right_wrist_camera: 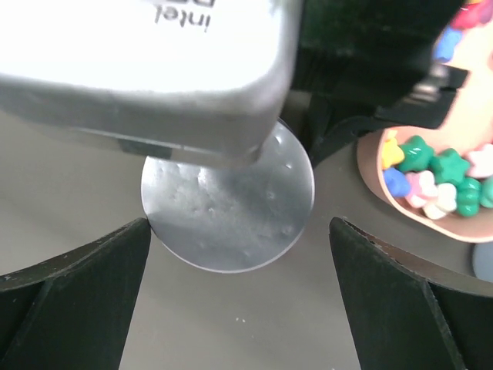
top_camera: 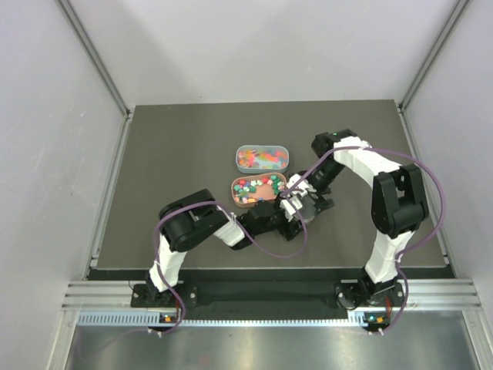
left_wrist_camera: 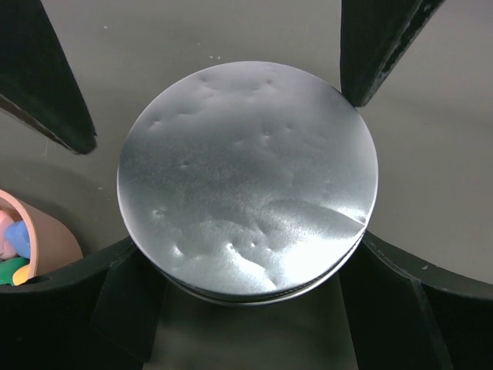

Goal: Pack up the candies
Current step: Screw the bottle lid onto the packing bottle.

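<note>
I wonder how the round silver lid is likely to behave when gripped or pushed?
The silver lid is dimpled and creased, so it is probably thin, light and easily dented. Its shiny face looks slippery to grip. Being round, it might roll if tipped onto its edge.

The overhead camera looks down from far above the silver disc (left_wrist_camera: 246, 177); both wrist cameras share it close-up, perhaps facing oppositely.
</note>
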`<action>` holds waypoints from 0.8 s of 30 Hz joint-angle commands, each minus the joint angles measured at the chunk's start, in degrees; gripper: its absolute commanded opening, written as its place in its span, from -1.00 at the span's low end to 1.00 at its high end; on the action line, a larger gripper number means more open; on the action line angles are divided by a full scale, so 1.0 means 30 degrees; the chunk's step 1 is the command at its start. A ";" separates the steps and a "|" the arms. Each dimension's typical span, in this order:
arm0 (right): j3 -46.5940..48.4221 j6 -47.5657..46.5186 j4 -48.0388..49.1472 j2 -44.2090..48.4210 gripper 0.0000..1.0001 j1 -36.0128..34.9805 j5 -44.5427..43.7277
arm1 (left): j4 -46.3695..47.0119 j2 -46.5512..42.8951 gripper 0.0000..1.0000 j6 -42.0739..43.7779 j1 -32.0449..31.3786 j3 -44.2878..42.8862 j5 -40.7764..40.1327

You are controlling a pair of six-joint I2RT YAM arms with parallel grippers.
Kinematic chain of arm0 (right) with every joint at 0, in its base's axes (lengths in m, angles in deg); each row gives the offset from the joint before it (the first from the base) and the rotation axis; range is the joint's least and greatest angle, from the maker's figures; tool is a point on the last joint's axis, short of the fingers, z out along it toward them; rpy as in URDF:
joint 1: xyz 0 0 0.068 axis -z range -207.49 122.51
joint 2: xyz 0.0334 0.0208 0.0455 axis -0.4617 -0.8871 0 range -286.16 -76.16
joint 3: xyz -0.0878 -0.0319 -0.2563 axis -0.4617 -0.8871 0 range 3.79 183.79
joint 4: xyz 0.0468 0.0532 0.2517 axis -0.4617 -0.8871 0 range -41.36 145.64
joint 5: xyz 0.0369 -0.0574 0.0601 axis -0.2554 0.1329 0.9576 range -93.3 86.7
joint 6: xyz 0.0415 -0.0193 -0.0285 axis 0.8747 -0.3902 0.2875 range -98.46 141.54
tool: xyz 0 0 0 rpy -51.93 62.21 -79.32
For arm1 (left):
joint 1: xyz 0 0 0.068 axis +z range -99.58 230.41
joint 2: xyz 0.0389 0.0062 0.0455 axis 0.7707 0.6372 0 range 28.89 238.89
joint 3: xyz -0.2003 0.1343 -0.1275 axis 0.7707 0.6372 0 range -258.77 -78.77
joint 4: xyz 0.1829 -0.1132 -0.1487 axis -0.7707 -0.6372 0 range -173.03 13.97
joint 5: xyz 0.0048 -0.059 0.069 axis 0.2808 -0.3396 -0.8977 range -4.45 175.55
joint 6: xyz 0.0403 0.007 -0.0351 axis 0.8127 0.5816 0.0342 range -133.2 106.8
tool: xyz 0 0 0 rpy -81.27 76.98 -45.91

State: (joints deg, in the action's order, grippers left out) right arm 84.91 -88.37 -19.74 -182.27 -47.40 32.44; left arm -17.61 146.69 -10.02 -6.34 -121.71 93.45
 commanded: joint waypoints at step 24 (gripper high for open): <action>-0.1110 0.2326 -0.0395 0.0123 0.51 -0.0515 -0.0344 | -0.7342 0.1838 0.38 0.1314 0.0109 0.0953 -0.0700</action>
State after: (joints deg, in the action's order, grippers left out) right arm 84.30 -84.48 -20.00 -183.27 -47.74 32.44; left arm -17.61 146.80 -10.08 -6.25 -121.80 93.50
